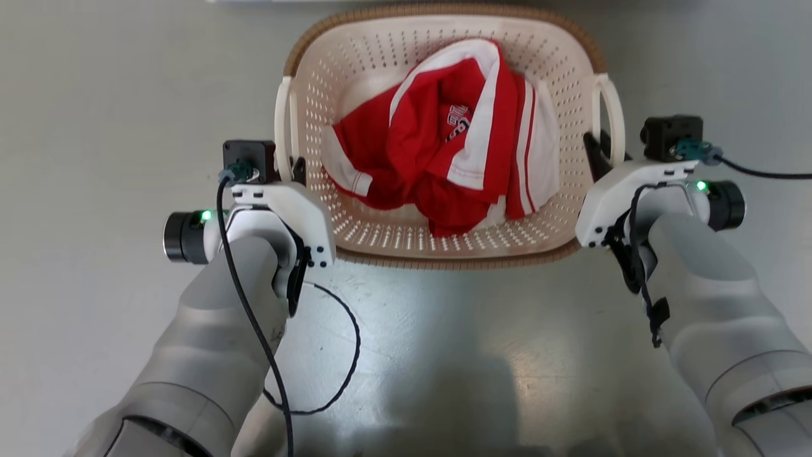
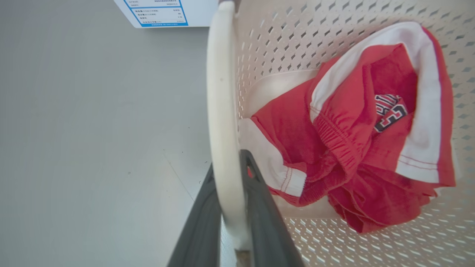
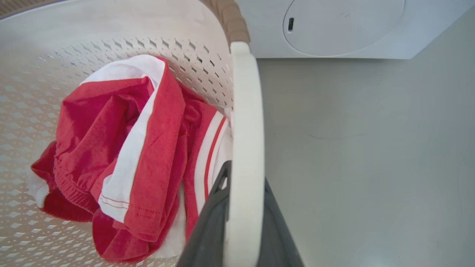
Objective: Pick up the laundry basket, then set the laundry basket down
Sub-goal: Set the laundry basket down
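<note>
Floor (image 1: 101, 76): glossy grey.
Washer (image 3: 345, 33): white, upper right.
Laundry basket (image 1: 380, 70): top centre.
Left gripper (image 2: 228, 165): clamped on left handle (image 2: 220, 92).
Right gripper (image 3: 245, 174): clamped on right handle (image 3: 246, 111).

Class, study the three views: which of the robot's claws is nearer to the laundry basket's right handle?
Right. The right claw is clamped around the right handle; the left claw is across the laundry basket, clamped on the left handle.
</note>
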Motion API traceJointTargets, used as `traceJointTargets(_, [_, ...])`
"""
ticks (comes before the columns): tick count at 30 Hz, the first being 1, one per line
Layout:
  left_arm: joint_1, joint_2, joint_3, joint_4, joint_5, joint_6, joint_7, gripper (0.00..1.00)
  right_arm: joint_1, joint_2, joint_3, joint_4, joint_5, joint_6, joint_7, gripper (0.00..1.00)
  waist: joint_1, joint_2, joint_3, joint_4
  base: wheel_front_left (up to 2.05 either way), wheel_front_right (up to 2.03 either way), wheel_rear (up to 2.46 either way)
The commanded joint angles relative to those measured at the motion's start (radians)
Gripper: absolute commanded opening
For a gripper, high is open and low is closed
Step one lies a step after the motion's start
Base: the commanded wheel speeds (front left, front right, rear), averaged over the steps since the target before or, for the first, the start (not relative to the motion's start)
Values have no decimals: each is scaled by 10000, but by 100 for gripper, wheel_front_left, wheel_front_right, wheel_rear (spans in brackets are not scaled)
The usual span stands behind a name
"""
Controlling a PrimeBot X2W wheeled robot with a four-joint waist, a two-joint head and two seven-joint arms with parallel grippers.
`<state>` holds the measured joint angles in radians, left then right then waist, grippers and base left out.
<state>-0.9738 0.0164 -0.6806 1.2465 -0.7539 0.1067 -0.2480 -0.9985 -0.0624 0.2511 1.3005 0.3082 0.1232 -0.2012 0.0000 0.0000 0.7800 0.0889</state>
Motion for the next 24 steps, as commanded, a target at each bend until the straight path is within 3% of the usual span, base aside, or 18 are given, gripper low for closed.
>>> traceJointTargets(1, [-212,440,225,-137,117,212,-134,0,74,122,-28,-98,-322,75,-212,0,0,0,296,172,0,0,0])
traceJointTargets(24, [-445,481,752,-836,1223,378,-137,0,-179,122,-861,-98,-1243,75,-479,4,0,0,903,165,0,0,0])
